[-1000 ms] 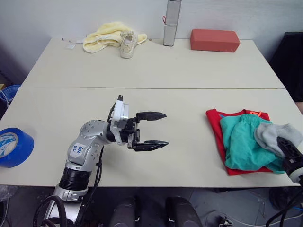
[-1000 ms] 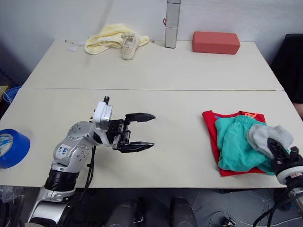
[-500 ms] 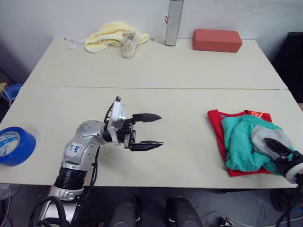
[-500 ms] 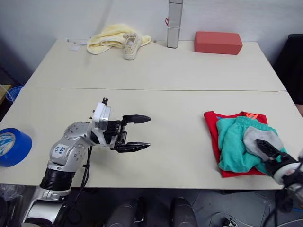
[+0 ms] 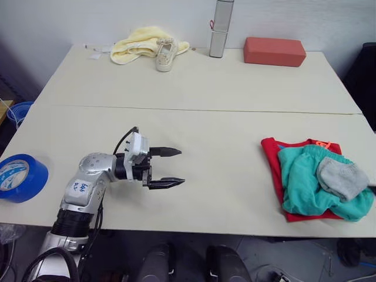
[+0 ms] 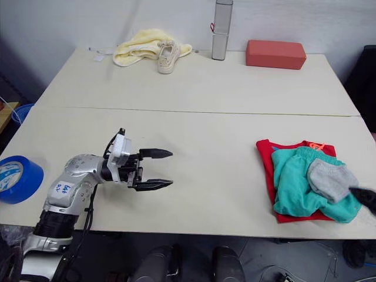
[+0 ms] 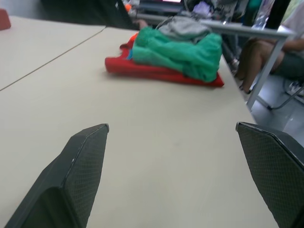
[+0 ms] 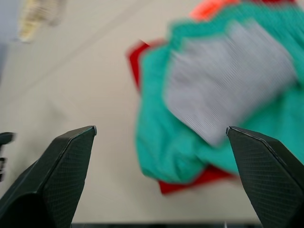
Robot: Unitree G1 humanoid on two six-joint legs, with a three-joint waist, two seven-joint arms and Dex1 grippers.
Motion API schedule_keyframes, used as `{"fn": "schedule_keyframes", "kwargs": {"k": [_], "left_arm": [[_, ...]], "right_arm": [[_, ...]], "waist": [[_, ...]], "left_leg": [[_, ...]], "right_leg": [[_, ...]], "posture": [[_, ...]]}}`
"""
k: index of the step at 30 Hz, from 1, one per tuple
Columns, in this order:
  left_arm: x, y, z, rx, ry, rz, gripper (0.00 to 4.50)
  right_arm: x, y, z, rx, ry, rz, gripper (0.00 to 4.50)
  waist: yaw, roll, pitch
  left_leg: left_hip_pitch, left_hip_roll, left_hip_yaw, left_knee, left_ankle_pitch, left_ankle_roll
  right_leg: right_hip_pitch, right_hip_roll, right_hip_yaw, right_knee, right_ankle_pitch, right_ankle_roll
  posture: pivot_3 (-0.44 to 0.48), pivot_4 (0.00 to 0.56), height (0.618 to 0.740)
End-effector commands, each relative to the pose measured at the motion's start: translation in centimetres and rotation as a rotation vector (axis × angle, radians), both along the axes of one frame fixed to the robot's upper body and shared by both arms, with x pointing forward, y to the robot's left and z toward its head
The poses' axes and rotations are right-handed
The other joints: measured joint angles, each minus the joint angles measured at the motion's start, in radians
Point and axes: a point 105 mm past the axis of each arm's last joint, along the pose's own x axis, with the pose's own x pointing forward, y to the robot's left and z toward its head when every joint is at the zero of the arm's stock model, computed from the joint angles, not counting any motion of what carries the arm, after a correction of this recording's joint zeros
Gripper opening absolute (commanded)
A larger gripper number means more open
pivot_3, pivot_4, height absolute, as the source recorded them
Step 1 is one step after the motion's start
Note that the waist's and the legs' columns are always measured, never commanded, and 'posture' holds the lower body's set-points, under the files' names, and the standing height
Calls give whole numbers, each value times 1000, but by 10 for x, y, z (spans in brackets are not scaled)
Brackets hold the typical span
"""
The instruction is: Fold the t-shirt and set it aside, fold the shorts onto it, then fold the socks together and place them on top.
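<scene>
Legible writing: '646' on the left arm. Socks [image 5: 342, 178] top shorts [image 5: 310, 187] on t-shirt [image 5: 272, 157] — right gripper [image 8: 161, 166] has pulled off them, spread wide, empty; left gripper [image 5: 171, 167] likewise agape, empty.

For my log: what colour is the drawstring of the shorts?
Orange. The drawstring peeks out at the far edge of the shorts, best in the left eye view.

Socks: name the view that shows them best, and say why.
Left eye view: the socks lie whole and sharp on the shorts. The right eye view matches; the right wrist view blurs them; the left wrist view sees them edge-on.
</scene>
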Motion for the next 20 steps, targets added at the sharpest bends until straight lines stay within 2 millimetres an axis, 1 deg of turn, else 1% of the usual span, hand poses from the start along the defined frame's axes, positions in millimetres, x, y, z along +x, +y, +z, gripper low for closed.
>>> {"fn": "schedule_keyframes", "kwargs": {"k": [1,2,3,4,5,6,7,10,11,14,16,18,20], "left_arm": [[5,23,3,43,-80,137,4500],[3,31,1,57,-87,174,4500],[1,36,0,67,-91,197,4500],[-1,42,-2,71,-90,233,4500],[-2,47,-3,72,-89,256,4500],[-3,51,-4,77,-90,280,4500],[-6,59,-7,100,-96,306,4500],[-19,78,-15,169,-98,376,4500],[-22,82,-17,183,-100,387,4500],[-30,90,-21,208,-113,430,4500],[-35,94,-23,216,-119,454,4500],[-39,95,-24,220,-135,478,4500],[-42,96,-25,231,-127,487,4500]], "right_arm": [[24,21,13,-314,-187,161,4474],[34,34,10,-406,-253,250,4474],[40,43,7,-466,-300,316,4474],[46,57,0,-552,-373,420,4474],[49,66,-6,-610,-421,499,4474],[52,73,-14,-638,-446,558,4474],[58,85,-24,-649,-489,624,4474],[74,119,-52,-681,-583,813,4474],[77,125,-58,-694,-608,846,4474],[87,138,-71,-687,-658,874,4474],[89,141,-80,-689,-668,892,4474],[89,142,-91,-728,-670,937,4474],[92,147,-93,-729,-688,934,4474]], "waist": [[1,0,0],[-1,-1,0],[-5,-2,0],[-8,-2,0],[-10,-2,0],[-10,-2,0],[-6,-3,0],[-14,-6,2],[-16,-6,2],[-12,-6,2],[-8,-6,2],[-9,-6,2],[-10,-6,2]], "left_leg": [[0,0,0,-1,0,0],[0,0,0,-1,0,-1],[0,0,0,-2,0,-1],[0,0,0,-1,0,-2],[0,0,1,-1,0,-2],[-1,0,1,-1,1,-3],[-1,0,1,-1,3,-7],[0,-1,1,-1,5,-9],[0,-1,1,-1,5,-9],[1,-1,2,0,5,-10],[1,-1,1,0,6,-10],[1,-1,0,0,5,-10],[1,-1,0,0,5,-10]], "right_leg": [[-1,0,0,0,0,0],[-1,0,0,0,0,0],[-1,1,0,0,0,0],[-1,1,0,0,0,0],[-2,1,0,0,0,0],[-2,1,0,0,0,1],[-2,0,-1,0,0,1],[-2,0,-2,1,0,1],[-2,-1,-1,2,0,1],[-2,-1,-1,3,0,1],[-2,-2,-1,3,0,1],[-1,-2,-2,3,0,0],[-1,-3,-2,3,0,0]], "posture": [[0,150,740],[0,150,740],[0,150,740],[0,150,740],[0,150,740],[0,150,740],[0,150,740],[0,150,740],[0,150,740],[0,150,740],[0,150,740],[0,150,740],[0,150,740]]}}
